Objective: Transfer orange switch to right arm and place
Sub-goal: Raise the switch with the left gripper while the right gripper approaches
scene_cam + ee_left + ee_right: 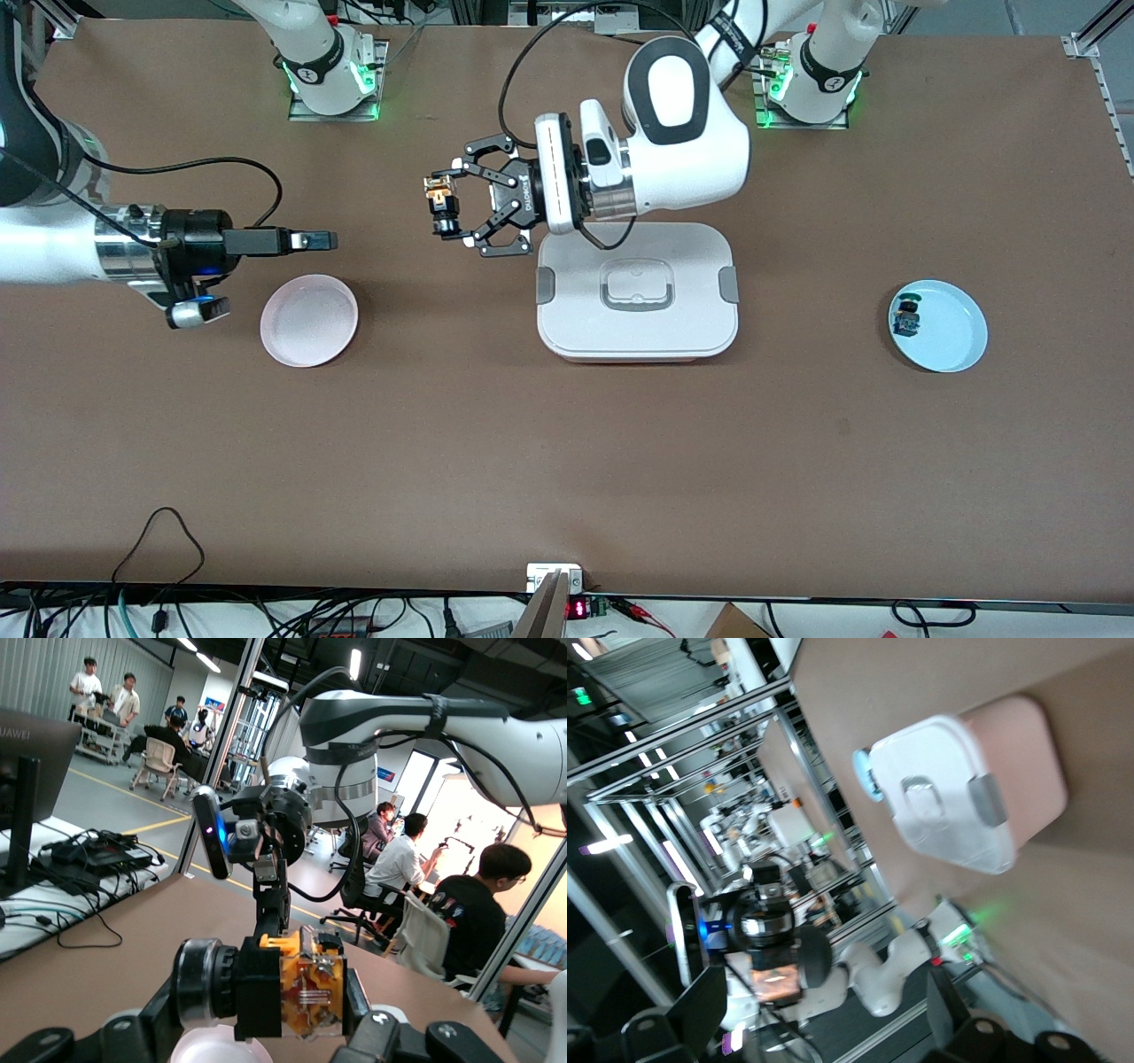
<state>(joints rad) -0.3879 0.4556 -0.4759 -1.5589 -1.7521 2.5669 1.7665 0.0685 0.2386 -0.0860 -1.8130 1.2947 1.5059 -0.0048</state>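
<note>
Left gripper [447,215] clenched on the orange switch [441,209], aloft at ten o'clock of the lidded box [636,292]; right gripper [321,239] spread, above the pink dish [309,320].

From high across the table [567,461] we look down, bases at 12 o'clock. Each wrist camera looks close along its fingers at the other arm; the front and right wrist views share the white container [636,292] [948,788] area.

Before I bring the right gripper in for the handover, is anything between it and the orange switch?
Nothing visible. The left gripper holds the orange switch in the air beside the white lidded box. The right gripper, above the pink dish, faces it across open space.
</note>
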